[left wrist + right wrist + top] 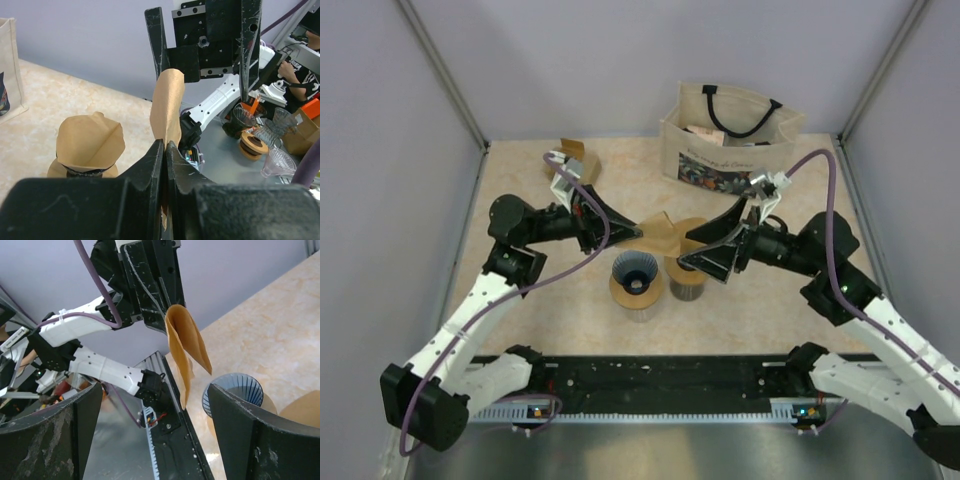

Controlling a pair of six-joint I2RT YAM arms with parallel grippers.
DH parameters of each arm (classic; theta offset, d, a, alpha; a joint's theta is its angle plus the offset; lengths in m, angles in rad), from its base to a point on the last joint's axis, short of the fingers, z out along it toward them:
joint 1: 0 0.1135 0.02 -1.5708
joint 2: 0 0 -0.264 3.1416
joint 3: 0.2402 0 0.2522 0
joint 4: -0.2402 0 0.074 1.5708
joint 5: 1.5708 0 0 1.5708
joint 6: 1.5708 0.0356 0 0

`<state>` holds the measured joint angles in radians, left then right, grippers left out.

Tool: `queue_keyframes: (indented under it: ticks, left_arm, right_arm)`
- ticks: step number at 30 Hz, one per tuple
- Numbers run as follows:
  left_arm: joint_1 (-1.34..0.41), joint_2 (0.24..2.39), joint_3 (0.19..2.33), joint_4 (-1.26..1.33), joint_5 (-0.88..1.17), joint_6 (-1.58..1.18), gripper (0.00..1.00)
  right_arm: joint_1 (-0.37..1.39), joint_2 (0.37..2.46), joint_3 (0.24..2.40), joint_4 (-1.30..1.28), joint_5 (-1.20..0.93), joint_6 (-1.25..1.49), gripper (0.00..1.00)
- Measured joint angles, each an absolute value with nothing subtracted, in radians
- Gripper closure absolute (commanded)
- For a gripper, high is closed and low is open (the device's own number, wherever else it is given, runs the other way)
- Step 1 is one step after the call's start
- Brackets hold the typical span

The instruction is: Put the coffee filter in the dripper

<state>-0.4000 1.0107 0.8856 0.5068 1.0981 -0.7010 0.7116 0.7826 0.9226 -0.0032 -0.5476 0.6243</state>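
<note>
Pinching the coffee filter by its lower edge, the left gripper has its jaws pressed together on the brown paper; the filter stands up and away from the fingertips, partly unfolded, its free end loose in the air; held clear of the table, not resting on anything. Right gripper faces the left one from the opposite side, jaws spread wide, nothing between the pads; the filter's free end points towards that gap, and from the right wrist it appears apart from both fingers. Dripper, a ribbed grey cone on a wooden ring, stands upright on the table just below and in front of the held filter; no paper inside it. A second dripper with a filter already in it stands just beside the dripper, on its right. Tote bag stands at the back wall, well apart.
</note>
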Motion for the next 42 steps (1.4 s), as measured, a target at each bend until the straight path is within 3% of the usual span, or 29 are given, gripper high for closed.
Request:
queue_keyframes:
  ticks: [8,9,16,19,21,22,23,25,26,36,42]
  left_arm:
    - [-0.429,1.013,0.889,0.434,1.028,-0.651,0.92]
    - [-0.431,1.014,0.891,0.427,1.019,-0.646,0.92]
    - [-0.437,1.019,0.905,0.368,0.961,-0.607,0.93]
    - [-0.439,1.019,0.913,0.342,0.934,-0.598,0.91]
    - [-0.441,1.019,0.915,0.335,0.922,-0.595,0.72]
    - [-0.443,1.019,0.915,0.334,0.918,-0.592,0.71]
    - [-0.445,1.018,0.915,0.331,0.912,-0.589,0.64]
    - [-0.446,1.014,0.915,0.319,0.896,-0.586,0.29]
    - [-0.446,1.010,0.915,0.313,0.890,-0.575,0.02]
    - [-0.447,0.854,0.875,0.155,0.691,-0.557,0.01]
    - [-0.447,0.864,0.836,0.182,0.673,-0.712,0.01]
  right_arm:
    - [0.712,0.879,0.921,0.060,-0.591,0.665,0.39]
    - [0.712,0.884,0.916,0.064,-0.595,0.670,0.53]
    - [0.712,0.883,0.889,0.066,-0.601,0.697,1.00]
    - [0.712,0.883,0.889,0.068,-0.604,0.700,1.00]
    - [0.712,0.883,0.889,0.067,-0.602,0.698,1.00]
    - [0.712,0.883,0.889,0.067,-0.600,0.695,1.00]
    - [0.712,0.883,0.889,0.067,-0.598,0.690,1.00]
    - [0.712,0.883,0.890,0.059,-0.587,0.673,1.00]
    - [0.712,0.883,0.890,0.053,-0.579,0.664,1.00]
    - [0.712,0.870,0.985,-0.073,-0.511,0.528,1.00]
    - [0.712,0.864,1.049,-0.077,-0.509,0.471,1.00]
